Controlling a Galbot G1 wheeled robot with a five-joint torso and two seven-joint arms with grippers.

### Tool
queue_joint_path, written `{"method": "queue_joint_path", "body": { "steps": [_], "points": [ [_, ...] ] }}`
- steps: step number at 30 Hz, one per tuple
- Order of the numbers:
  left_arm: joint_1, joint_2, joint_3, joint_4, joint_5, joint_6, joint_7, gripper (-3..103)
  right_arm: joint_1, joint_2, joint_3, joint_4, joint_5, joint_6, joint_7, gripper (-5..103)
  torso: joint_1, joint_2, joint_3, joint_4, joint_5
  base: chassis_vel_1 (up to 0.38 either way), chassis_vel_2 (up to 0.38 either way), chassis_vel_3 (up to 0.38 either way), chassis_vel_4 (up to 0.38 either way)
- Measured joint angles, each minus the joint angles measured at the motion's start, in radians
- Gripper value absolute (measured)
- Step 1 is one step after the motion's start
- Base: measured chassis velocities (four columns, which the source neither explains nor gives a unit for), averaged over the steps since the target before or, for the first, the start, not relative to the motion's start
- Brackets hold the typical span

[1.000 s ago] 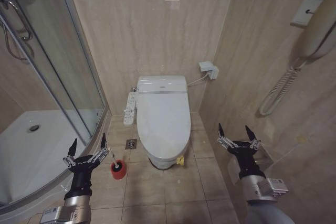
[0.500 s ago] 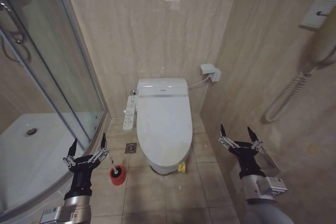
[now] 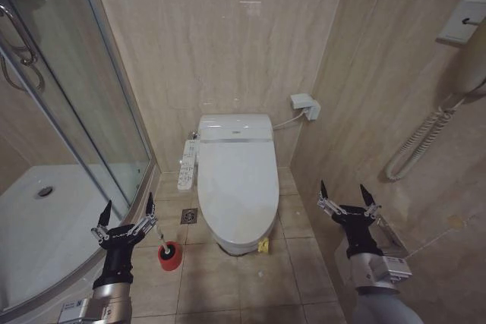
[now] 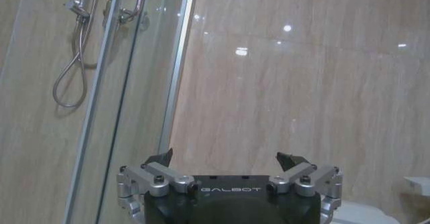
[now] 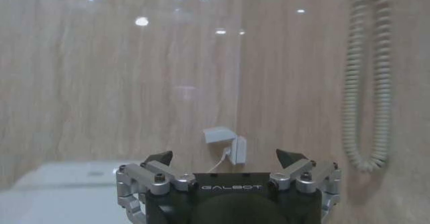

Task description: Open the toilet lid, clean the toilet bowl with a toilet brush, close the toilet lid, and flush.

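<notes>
Toilet bowl [image 3: 228, 242] centred against back wall, glossy white toilet lid [image 3: 236, 180] down. Toilet brush [image 3: 168, 253], red holder, on floor left of bowl. Left end effector [image 3: 125, 212] and right end effector [image 3: 345, 196] raised either side, fingers apart, empty.

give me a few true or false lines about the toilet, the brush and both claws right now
1. The toilet lid is shut over the bowl. True.
2. The left claw grips the toilet brush. False: it is open and empty; the brush stands in its red holder on the floor.
3. The right claw is open, near the side wall. True.
4. The brush stands on the toilet's right. False: it is on the left, by the shower.
</notes>
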Motion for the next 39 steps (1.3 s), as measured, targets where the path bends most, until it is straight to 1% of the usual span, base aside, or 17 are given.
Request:
{"method": "queue_joint_path", "body": {
  "steps": [3, 8, 9, 11, 12, 13, 16, 17, 24, 25, 31, 32, 38, 39],
  "points": [
    [0.000, 0.000, 0.000, 0.000, 0.000, 0.000, 0.000, 100, 0.004, -0.016, -0.005, -0.019, -0.026, -0.014, -0.004, 100, 0.000, 0.000, 0.000, 0.0001, 0.0001, 0.000, 0.000, 0.000, 0.000],
    [0.000, 0.000, 0.000, 0.000, 0.000, 0.000, 0.000, 100, 0.035, -0.081, -0.033, -0.107, -0.063, -0.056, 0.000, 100, 0.000, 0.000, 0.000, 0.0002, 0.0001, 0.000, 0.000, 0.000, 0.000],
    [0.000, 0.000, 0.000, 0.000, 0.000, 0.000, 0.000, 100, 0.035, -0.081, -0.033, -0.107, -0.063, -0.056, 0.000, 100, 0.000, 0.000, 0.000, 0.0002, 0.0001, 0.000, 0.000, 0.000, 0.000],
    [0.000, 0.000, 0.000, 0.000, 0.000, 0.000, 0.000, 100, 0.051, -0.122, -0.048, -0.158, -0.073, -0.065, 0.004, 100, 0.000, 0.000, 0.000, 0.0002, 0.0003, 0.000, 0.000, 0.000, 0.000],
    [0.000, 0.000, 0.000, 0.000, 0.000, 0.000, 0.000, 100, 0.051, -0.122, -0.048, -0.158, -0.073, -0.065, 0.004, 100, 0.000, 0.000, 0.000, 0.0002, 0.0003, 0.000, 0.000, 0.000, 0.000],
    [0.000, 0.000, 0.000, 0.000, 0.000, 0.000, 0.000, 100, 0.056, -0.144, -0.055, -0.184, -0.076, -0.066, 0.005, 100, 0.000, 0.000, 0.000, 0.0002, 0.0002, 0.000, 0.000, 0.000, 0.000],
    [0.000, 0.000, 0.000, 0.000, 0.000, 0.000, 0.000, 100, 0.062, -0.193, -0.070, -0.249, -0.090, -0.048, -0.001, 100, 0.000, 0.000, 0.000, 0.0002, 0.0002, 0.000, 0.000, 0.000, 0.000],
    [0.000, 0.000, 0.000, 0.000, 0.000, 0.000, 0.000, 100, 0.062, -0.193, -0.070, -0.249, -0.090, -0.048, -0.001, 100, 0.000, 0.000, 0.000, 0.0002, 0.0002, 0.000, 0.000, 0.000, 0.000],
    [0.000, 0.000, 0.000, 0.000, 0.000, 0.000, 0.000, 100, 0.072, -0.254, -0.124, -0.366, -0.086, -0.018, -0.014, 100, 0.000, 0.000, 0.000, 0.0002, 0.0002, 0.000, 0.000, 0.000, 0.000],
    [0.000, 0.000, 0.000, 0.000, 0.000, 0.000, 0.000, 100, 0.074, -0.262, -0.135, -0.383, -0.086, -0.014, -0.019, 103, 0.000, 0.000, 0.000, 0.0001, 0.0002, 0.000, 0.000, 0.000, 0.000],
    [0.000, 0.000, 0.000, 0.000, 0.000, 0.000, 0.000, 100, 0.087, -0.282, -0.192, -0.442, -0.078, -0.012, -0.027, 103, 0.000, 0.000, 0.000, 0.0002, 0.0002, 0.000, 0.000, 0.000, 0.000],
    [0.000, 0.000, 0.000, 0.000, 0.000, 0.000, 0.000, 100, 0.091, -0.285, -0.204, -0.456, -0.078, -0.010, -0.028, 99, 0.000, 0.000, 0.000, 0.0001, 0.0001, 0.000, 0.000, 0.000, 0.000],
    [0.000, 0.000, 0.000, 0.000, 0.000, 0.000, 0.000, 100, 0.096, -0.314, -0.257, -0.516, -0.095, 0.009, -0.028, 99, 0.000, 0.000, 0.000, 0.0001, 0.0000, 0.000, 0.000, 0.000, 0.000],
    [0.000, 0.000, 0.000, 0.000, 0.000, 0.000, 0.000, 100, 0.096, -0.320, -0.266, -0.526, -0.097, 0.015, -0.027, 100, 0.000, 0.000, 0.000, 0.0001, 0.0001, 0.000, 0.000, 0.000, 0.000]
  ]
}}
